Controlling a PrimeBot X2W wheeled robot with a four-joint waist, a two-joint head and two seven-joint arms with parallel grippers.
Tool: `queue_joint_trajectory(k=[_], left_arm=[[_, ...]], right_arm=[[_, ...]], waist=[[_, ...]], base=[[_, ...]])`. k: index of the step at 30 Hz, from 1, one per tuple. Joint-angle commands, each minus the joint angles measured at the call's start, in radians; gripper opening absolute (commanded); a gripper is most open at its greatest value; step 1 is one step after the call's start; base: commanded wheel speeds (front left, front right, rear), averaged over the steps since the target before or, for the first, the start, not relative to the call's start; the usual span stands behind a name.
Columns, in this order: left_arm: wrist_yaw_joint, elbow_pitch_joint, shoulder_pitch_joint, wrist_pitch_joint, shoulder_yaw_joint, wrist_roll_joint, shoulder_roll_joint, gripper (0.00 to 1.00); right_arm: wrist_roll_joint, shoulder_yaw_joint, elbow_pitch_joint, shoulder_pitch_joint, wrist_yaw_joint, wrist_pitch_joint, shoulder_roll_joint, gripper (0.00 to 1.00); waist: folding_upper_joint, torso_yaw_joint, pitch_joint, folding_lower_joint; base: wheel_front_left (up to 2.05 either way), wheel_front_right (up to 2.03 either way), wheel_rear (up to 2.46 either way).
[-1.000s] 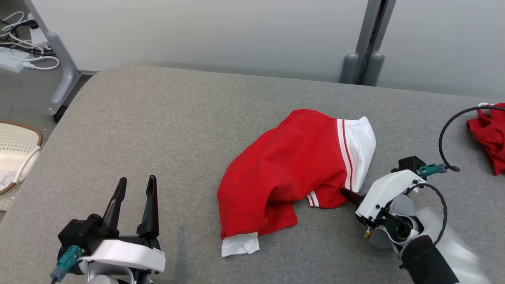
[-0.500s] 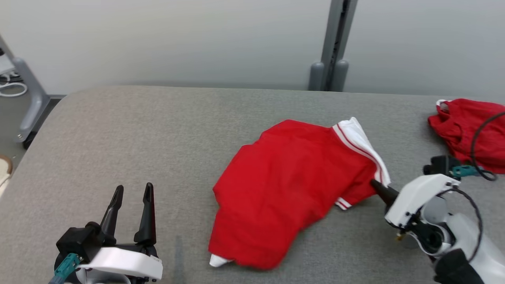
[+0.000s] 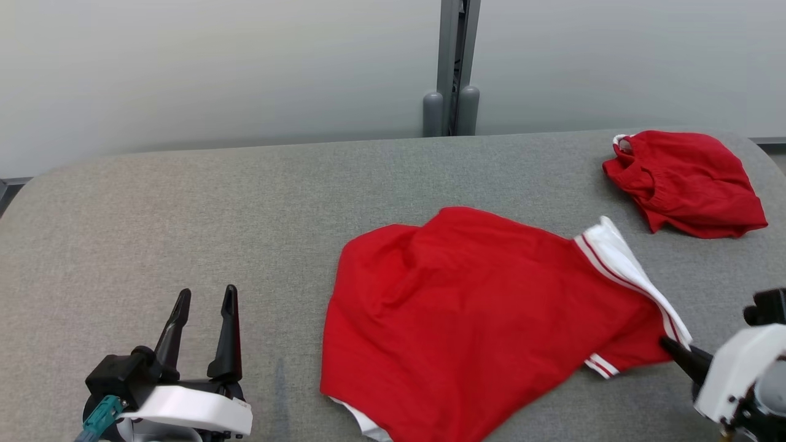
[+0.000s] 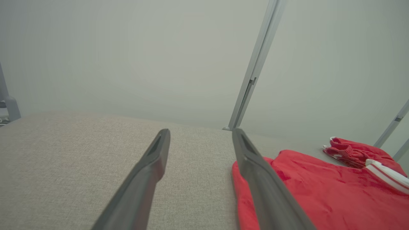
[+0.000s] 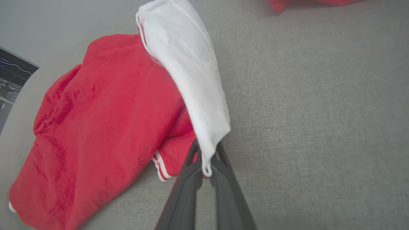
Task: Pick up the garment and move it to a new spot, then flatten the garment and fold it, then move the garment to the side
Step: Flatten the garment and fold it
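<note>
Red garment [image 3: 479,307] flatter than before, clenched in right gripper [image 3: 668,345]; left gripper [image 3: 207,291] released.

**Robot test bay, lab-like**

A wide table [image 3: 184,215] padded in grey fabric stands against plain pale partition panels [image 3: 215,67] joined by a grey metal post [image 3: 451,61]. On it lie a red garment [image 3: 479,319] and another red piece [image 3: 681,184].

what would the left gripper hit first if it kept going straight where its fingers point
Likely nothing nearby: the left gripper points over bare grey surface, passing left of the red garment, toward the back wall. Depth is uncertain.
</note>
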Motion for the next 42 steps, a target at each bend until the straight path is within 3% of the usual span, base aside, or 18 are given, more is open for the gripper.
queue_joint_trajectory(k=[1,4,8,14,16,17,18,30,34,42], left_arm=[[0.003,0.001,-0.012,-0.004,0.004,0.002,0.004,1.00],[0.000,0.001,-0.018,-0.004,0.006,0.006,0.004,1.00],[-0.003,0.004,-0.028,-0.004,0.011,0.014,0.004,1.00],[-0.006,0.014,-0.045,-0.004,0.005,0.016,0.004,1.00],[-0.008,0.018,-0.048,-0.004,0.003,0.014,0.004,1.00],[-0.009,0.020,-0.048,-0.004,0.002,0.013,0.004,1.00],[-0.009,0.022,-0.046,-0.004,0.003,0.012,0.004,1.00],[-0.014,0.031,-0.046,-0.004,0.005,0.008,0.004,1.00],[-0.013,0.033,-0.045,-0.004,0.002,0.005,0.004,1.00],[-0.015,0.041,-0.048,-0.004,-0.008,0.009,0.004,1.00]], right_arm=[[-0.024,-0.037,-0.034,0.042,0.001,0.031,-0.003,0.00],[-0.086,-0.142,-0.114,0.123,0.001,0.096,0.008,0.00],[-0.213,-0.272,-0.214,0.174,0.001,0.154,0.074,0.00],[-0.349,-0.339,-0.313,0.178,0.001,0.225,0.220,0.00],[-0.379,-0.356,-0.331,0.187,0.001,0.244,0.250,0.40],[-0.398,-0.365,-0.338,0.189,0.001,0.249,0.257,0.96],[-0.413,-0.377,-0.347,0.190,0.001,0.249,0.266,1.00],[-0.665,-0.508,-0.472,0.186,0.001,0.228,0.303,1.00],[-0.701,-0.505,-0.531,0.161,0.001,0.186,0.315,1.00],[-0.685,-0.456,-0.542,0.127,0.001,-0.069,0.338,1.00]], waist=[[0.0000,-0.006,0.007,0.0000],[0.0000,-0.013,0.014,0.0000],[0.0000,-0.025,0.024,0.0000],[0.0000,-0.029,0.026,0.0000],[0.0000,-0.028,0.024,0.0000],[0.0000,-0.027,0.023,0.0000],[0.0000,-0.026,0.023,0.0000],[0.0000,-0.021,0.020,0.0000],[0.0000,-0.020,0.020,0.0000],[0.0000,-0.012,0.009,0.0000]], base=[[0.00,0.00,0.00],[0.00,0.00,0.00],[0.00,0.00,0.00],[0.00,0.00,0.00],[0.00,0.00,0.00],[0.00,0.00,0.00],[0.00,0.00,0.00],[0.00,0.00,0.00],[0.00,0.00,0.00],[0.00,0.00,0.00]])
